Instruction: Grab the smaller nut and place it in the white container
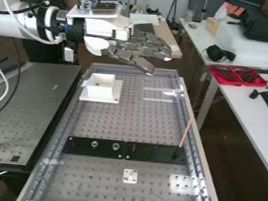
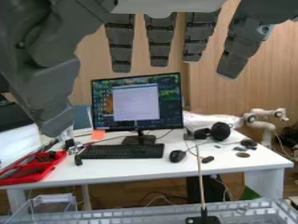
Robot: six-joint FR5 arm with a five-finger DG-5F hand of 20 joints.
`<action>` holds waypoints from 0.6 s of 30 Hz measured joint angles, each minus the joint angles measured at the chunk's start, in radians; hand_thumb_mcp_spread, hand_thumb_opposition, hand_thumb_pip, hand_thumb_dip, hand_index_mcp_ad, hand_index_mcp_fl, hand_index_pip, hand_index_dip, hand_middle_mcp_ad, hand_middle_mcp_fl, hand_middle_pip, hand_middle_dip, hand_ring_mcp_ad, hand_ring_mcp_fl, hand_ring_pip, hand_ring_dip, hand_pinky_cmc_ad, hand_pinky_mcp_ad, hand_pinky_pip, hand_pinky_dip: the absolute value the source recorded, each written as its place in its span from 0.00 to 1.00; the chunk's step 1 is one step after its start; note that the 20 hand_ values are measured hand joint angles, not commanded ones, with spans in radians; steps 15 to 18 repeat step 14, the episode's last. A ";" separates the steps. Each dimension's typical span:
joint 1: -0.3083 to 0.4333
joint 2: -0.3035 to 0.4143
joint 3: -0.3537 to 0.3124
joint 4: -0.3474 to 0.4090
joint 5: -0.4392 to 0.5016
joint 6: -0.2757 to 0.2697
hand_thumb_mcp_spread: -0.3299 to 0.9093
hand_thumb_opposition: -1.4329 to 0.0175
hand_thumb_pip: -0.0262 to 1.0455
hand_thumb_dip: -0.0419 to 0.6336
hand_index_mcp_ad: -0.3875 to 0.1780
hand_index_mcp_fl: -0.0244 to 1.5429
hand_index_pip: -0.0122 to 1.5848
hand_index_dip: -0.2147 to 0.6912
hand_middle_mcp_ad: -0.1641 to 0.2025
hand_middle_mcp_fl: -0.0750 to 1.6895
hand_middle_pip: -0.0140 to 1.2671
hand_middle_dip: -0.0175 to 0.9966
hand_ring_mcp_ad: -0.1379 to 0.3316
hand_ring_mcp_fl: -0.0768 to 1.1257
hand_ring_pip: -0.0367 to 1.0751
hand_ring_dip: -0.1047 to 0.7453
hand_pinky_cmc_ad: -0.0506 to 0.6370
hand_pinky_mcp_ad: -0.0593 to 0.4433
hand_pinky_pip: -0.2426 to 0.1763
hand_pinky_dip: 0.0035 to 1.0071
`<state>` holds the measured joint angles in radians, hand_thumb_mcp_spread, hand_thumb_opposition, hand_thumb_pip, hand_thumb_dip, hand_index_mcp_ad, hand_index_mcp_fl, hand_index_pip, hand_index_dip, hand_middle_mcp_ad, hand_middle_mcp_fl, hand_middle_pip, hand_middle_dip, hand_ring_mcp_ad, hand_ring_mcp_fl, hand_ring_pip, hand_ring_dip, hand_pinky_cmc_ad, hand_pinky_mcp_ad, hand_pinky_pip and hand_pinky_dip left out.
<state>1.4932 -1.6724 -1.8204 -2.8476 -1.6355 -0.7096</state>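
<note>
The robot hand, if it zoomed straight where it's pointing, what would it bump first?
Probably the monitor standing on the white desk ahead of the hand; but depth is unclear, so the desk might come first.

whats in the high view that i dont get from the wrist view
High view: the white container towards the bench's far end, and the flat black bar with the larger nut and the smaller nut standing on it.

Wrist view: the monitor and a small white robot arm in the background.

Both: the open hand, the thin upright rod, the headphones and the red tray.
</note>
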 joint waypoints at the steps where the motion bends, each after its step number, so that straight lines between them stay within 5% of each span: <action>1: 0.001 0.004 -0.004 0.001 0.001 -0.001 0.43 0.48 0.67 0.34 0.47 0.12 0.07 0.51 0.64 0.04 0.11 0.25 0.60 0.06 0.10 0.26 0.65 0.70 0.32 0.34; 18: 0.015 0.029 -0.018 -0.003 0.006 -0.024 0.43 0.48 0.67 0.34 0.47 0.12 0.07 0.51 0.64 0.04 0.11 0.25 0.60 0.06 0.10 0.26 0.68 0.70 0.32 0.34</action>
